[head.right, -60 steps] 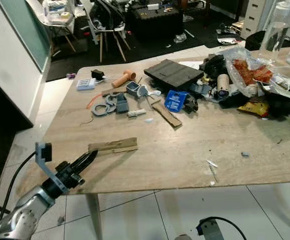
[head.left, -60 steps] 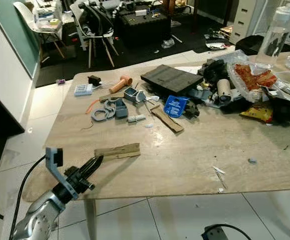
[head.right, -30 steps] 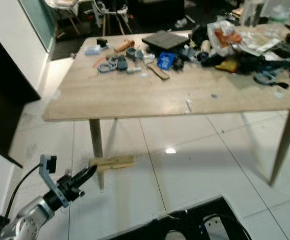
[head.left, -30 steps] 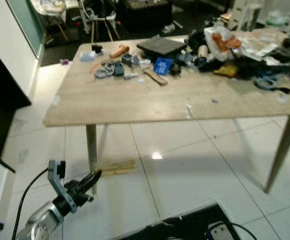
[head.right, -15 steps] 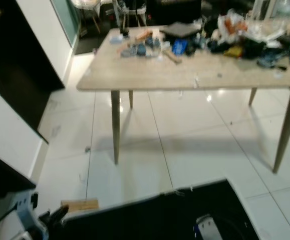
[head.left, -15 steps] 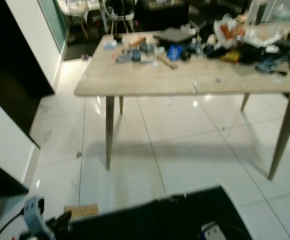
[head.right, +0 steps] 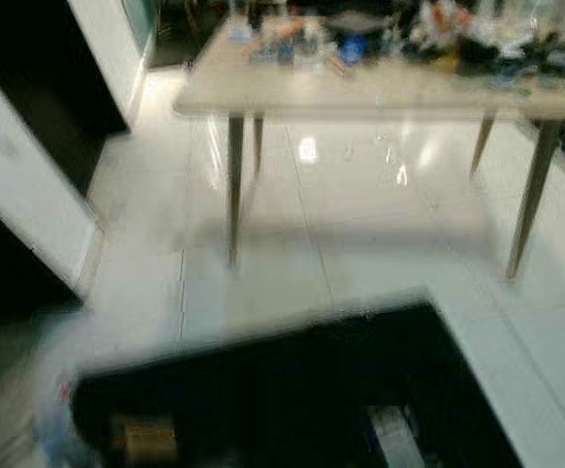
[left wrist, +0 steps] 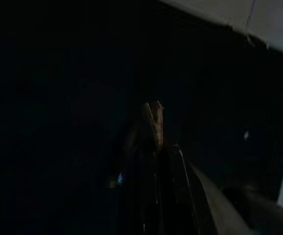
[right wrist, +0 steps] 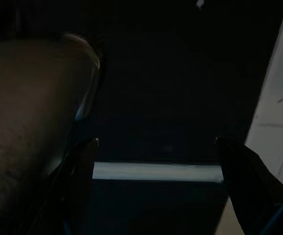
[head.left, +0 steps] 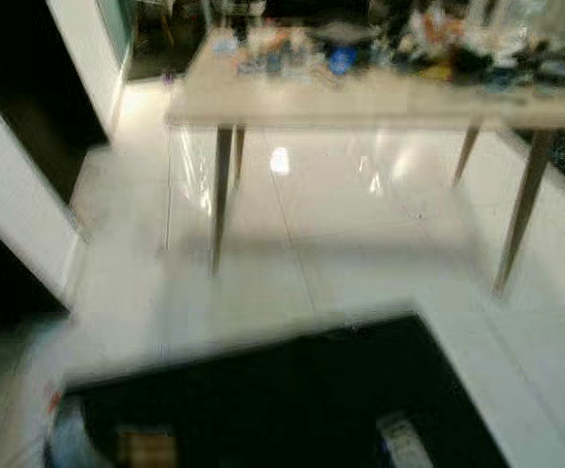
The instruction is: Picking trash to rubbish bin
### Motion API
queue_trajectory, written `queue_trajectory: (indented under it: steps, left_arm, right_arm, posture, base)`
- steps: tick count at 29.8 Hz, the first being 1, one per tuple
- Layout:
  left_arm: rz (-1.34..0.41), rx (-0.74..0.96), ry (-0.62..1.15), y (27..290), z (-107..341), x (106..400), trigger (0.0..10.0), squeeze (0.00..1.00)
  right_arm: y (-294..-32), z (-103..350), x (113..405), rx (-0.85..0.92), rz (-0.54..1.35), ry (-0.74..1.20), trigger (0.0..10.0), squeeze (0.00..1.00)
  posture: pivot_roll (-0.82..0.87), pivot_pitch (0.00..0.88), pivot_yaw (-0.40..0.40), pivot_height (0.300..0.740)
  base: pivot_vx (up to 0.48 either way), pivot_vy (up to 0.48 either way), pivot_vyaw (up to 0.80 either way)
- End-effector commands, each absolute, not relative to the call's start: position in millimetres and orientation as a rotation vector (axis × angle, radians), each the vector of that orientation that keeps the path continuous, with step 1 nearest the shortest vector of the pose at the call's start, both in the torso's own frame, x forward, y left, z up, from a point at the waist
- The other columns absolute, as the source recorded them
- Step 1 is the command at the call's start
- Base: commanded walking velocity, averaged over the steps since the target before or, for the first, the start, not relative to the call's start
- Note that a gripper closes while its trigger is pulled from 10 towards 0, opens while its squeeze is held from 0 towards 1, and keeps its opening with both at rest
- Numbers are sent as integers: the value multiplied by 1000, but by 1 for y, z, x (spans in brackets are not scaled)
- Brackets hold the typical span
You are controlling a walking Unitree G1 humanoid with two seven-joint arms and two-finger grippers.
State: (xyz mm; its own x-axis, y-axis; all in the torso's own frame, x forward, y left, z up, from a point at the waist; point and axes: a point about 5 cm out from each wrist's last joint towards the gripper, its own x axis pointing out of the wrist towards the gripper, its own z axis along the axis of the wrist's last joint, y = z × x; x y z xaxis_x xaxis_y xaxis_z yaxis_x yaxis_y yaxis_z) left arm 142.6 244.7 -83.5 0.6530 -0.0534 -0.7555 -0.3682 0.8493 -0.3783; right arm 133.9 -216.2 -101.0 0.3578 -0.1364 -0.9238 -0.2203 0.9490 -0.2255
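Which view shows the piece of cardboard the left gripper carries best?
The left wrist view: the cardboard stands edge-on between the left gripper's fingers. Both eye views give a blurred tan patch over the black bin.

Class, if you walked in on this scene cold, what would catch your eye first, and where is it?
A big black bin gapes at the bottom of the blurred head views. The left gripper holds a brown strip of cardboard over its dark inside. Beyond, a cluttered table stands on glossy white floor tiles.
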Motion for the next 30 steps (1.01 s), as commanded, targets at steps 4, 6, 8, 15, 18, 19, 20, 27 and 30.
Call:
queue_trajectory:
  steps: [4, 6, 8, 15, 18, 19, 20, 27, 30]
  left_arm:
    - [274, -446, 937, 250, -90, 129, 10000, 0]
    - [300, -394, 1001, 249, -95, 117, 10000, 0]
    - [303, -377, 1029, 248, -97, 111, 10000, 0]
    - [152, -157, 1223, 224, -111, 83, 10000, 0]
    - [61, -45, 1287, 214, -116, 73, 10000, 0]
    - [48, -28, 1296, 213, -116, 72, 10000, 0]
    - [12, 21, 1310, 212, -117, 70, 10000, 0]
    - [-161, 243, 1357, 209, -118, 63, 10000, 0]
    - [-159, 246, 1360, 210, -118, 64, 10000, 0]
  right_arm:
    - [-210, -104, 128, -267, 59, 1232, 10000, 0]
    - [-209, -105, 128, -270, 62, 1239, 10000, 0]
    - [-209, -105, 127, -270, 62, 1240, 10000, 0]
    - [-207, -105, 127, -283, 74, 1244, 10000, 0]
    - [-206, -105, 127, -290, 82, 1244, 10000, 0]
    - [-206, -105, 127, -292, 84, 1244, 10000, 0]
    - [-206, -105, 127, -294, 86, 1244, 10000, 0]
    - [-205, -105, 127, -307, 97, 1247, 10000, 0]
    - [-204, -105, 127, -310, 101, 1246, 10000, 0]
  posture:
    - [-5, 52, 81, 740]
    - [-3, 51, 84, 740]
    - [-1, 51, 83, 740]
    - [5, 47, 84, 740]
    - [9, 48, 82, 740]
    - [11, 47, 80, 740]
    - [15, 47, 79, 740]
    - [20, 47, 81, 740]
    - [19, 41, 84, 740]
  base:
    - [0, 0, -600]
    - [0, 0, -800]
    - [0, 0, -800]
    - [0, 0, -229]
    - [0, 0, -800]
    - [0, 0, -800]
    - [0, 0, -800]
    - [0, 0, -800]
    - [0, 0, -800]
